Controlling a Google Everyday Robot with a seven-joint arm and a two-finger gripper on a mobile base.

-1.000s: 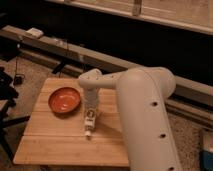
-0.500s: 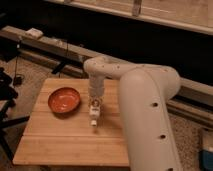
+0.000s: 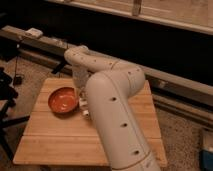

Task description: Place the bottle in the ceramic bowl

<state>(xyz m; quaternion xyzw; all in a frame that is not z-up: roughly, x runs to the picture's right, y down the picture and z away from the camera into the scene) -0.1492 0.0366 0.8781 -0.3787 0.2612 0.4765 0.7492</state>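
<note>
The orange-red ceramic bowl [image 3: 62, 100] sits on the left part of the wooden table [image 3: 60, 142]. My white arm reaches down from the right, and my gripper [image 3: 81, 101] is just past the bowl's right rim. It is shut on the small pale bottle [image 3: 85, 110], which hangs below it, close above the table and right beside the rim. My arm hides much of the bottle and the table's right side.
A long low ledge [image 3: 45, 42] with a small white box [image 3: 34, 32] runs behind the table. Dark stand legs [image 3: 7, 105] are at the left. A blue object [image 3: 207, 150] lies on the floor at the right.
The gripper with the bottle has moved left and back, from the table's middle to the bowl's right rim.
</note>
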